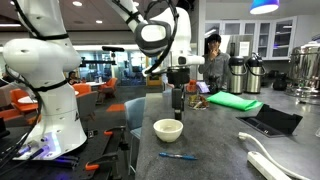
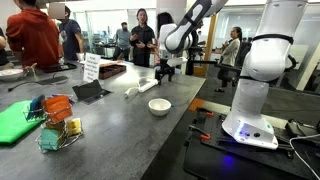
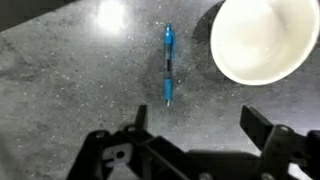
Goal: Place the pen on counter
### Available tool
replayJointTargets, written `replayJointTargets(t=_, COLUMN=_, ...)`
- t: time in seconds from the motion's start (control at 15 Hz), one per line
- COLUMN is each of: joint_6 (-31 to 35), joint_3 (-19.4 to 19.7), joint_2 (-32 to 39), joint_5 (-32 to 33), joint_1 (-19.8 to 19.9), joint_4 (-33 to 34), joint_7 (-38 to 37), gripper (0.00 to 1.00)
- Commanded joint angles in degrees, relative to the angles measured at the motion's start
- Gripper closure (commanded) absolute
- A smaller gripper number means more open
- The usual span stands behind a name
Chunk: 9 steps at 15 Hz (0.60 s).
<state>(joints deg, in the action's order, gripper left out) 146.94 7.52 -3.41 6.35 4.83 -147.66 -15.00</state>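
The blue pen (image 1: 178, 155) lies flat on the dark grey counter (image 1: 215, 150), near its front edge and a little in front of the white bowl (image 1: 168, 129). In the wrist view the pen (image 3: 167, 65) lies to the left of the bowl (image 3: 262, 38), beyond my fingers. My gripper (image 1: 178, 106) hangs above the counter behind the bowl, open and empty; it also shows in an exterior view (image 2: 163, 78) and in the wrist view (image 3: 197, 120). I can make out the pen in an exterior view that shows the bowl (image 2: 159, 106) on the counter (image 2: 110, 130).
A white power strip (image 1: 272, 160) and a black tablet (image 1: 270, 121) lie on the counter, with a green cloth (image 1: 233, 101) and metal flasks (image 1: 243, 74) further back. A wire basket (image 2: 55, 128) stands near one end. A white robot base (image 2: 252, 85) stands beside the counter. People stand behind.
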Motion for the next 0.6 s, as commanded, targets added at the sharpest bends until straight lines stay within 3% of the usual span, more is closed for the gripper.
replayJointTargets(t=0.0, joint_6=-5.85, joint_3=-3.06, joint_2=-8.59, joint_5=-5.12, joint_1=-1.29, joint_4=-3.6, joint_7=-0.1, gripper=0.0)
replayJointTargets(t=0.53, joint_6=-12.45, joint_3=-10.44, joint_2=-18.31, joint_5=-4.64, joint_1=-2.23, joint_4=-6.13, joint_7=-3.1, gripper=0.0)
